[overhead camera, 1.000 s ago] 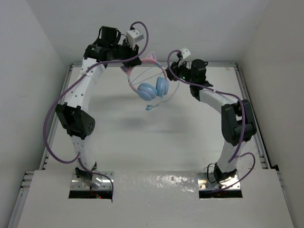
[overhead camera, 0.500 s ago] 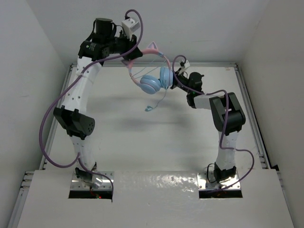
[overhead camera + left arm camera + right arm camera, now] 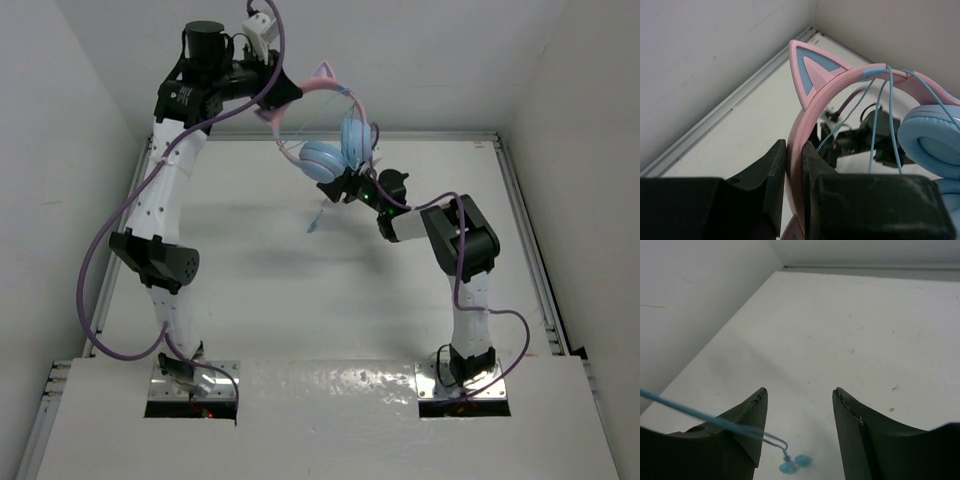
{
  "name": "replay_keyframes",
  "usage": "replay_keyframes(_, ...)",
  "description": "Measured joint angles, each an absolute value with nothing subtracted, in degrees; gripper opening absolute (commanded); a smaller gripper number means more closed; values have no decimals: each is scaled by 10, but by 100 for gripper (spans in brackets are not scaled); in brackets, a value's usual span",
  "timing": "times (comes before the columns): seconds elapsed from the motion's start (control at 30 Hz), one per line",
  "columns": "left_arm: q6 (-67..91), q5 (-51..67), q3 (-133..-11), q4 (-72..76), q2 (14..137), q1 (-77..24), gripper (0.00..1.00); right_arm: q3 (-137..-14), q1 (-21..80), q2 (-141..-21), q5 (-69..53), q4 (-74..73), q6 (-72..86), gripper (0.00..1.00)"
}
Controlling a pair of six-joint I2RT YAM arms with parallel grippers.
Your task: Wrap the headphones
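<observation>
The headphones [image 3: 335, 140] hang in the air over the far middle of the tabletop [image 3: 250, 290], well above it. The left tool [image 3: 794, 150] is clamped tight on the pink headband [image 3: 850, 80], just below one cat ear [image 3: 807, 75]. The blue ear cups [image 3: 322, 160] dangle on the right of that grip. A few turns of the thin blue cord [image 3: 700, 414] already cross the headband, and the loose tail drops toward the tabletop.

The right tool [image 3: 799, 395] sits just below the ear cups with its jaws about half apart and nothing between them. In its own view the cord runs across the outside of its left finger and ends in a small plug [image 3: 795, 463] hanging low in the gap. Whether the cord touches that finger cannot be told.

The main risk is closing on empty air, because the cord is thin, slack and off to one side of the gap. A swing of the tail would carry it out of reach. With no tension on it, the turns on the headband may loosen and slide off. The left grip is narrow, on a curved band, so a sideways tug on the cord could twist the headphones in the jaws or pull them free.
</observation>
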State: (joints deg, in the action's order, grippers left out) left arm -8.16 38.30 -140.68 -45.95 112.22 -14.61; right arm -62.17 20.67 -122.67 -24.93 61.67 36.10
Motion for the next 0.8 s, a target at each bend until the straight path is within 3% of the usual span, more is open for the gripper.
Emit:
replay_keyframes(0.07,-56,392,-1414,-441,1122,-142,0,-622,215,-1241,-239,616,364,48)
replay_keyframes(0.17,-14,404,-1417,-416,1122,-137,0,-618,223,-1253,-225,616,368,34)
replay_keyframes(0.4,30,419,-1418,-395,1122,-128,0,-615,238,-1253,-219,649,373,37)
replay_keyframes(0.5,34,423,-1418,-393,1122,-128,0,-615,241,-1253,-212,644,362,24)
replay_keyframes(0.6,36,423,-1418,-392,1122,-128,0,-613,242,-1251,-204,638,349,2)
replay_keyframes(0.8,85,435,-1417,-367,1124,-118,0,-596,253,-1233,-190,601,313,0)
